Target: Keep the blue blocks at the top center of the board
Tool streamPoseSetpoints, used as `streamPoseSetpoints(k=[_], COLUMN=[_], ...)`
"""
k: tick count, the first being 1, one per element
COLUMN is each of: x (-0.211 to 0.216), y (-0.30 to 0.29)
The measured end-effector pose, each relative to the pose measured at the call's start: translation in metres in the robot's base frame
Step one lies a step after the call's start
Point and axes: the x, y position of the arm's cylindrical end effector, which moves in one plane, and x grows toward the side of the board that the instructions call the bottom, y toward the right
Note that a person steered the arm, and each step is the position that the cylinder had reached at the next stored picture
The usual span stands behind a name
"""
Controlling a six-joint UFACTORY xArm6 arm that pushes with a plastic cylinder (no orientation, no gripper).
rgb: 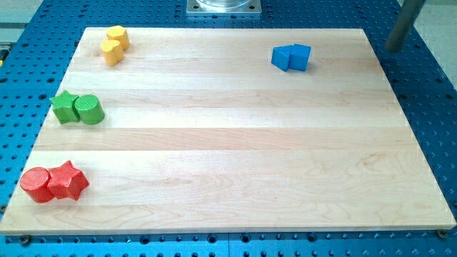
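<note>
Two blue blocks sit touching at the view's top, right of centre: a blue block (283,58) on the left and a blue cube (300,56) on the right. My tip (394,49) is the lower end of a dark rod at the view's top right. It stands off the wooden board (235,143), beyond its right edge, well to the right of the blue cube and apart from it.
Two yellow blocks (114,43) touch at the top left. A green star (65,107) and green cylinder (90,110) touch at the left edge. A red cylinder (36,185) and red star (68,180) touch at the bottom left. A metal base (223,6) sits above the board.
</note>
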Motion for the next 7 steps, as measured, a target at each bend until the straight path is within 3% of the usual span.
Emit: streamPoseSetpoints(k=[2,4,6,7], x=[0.021,0.043,0.020,0.000], y=[-0.131,-0.172,-0.257,-0.261])
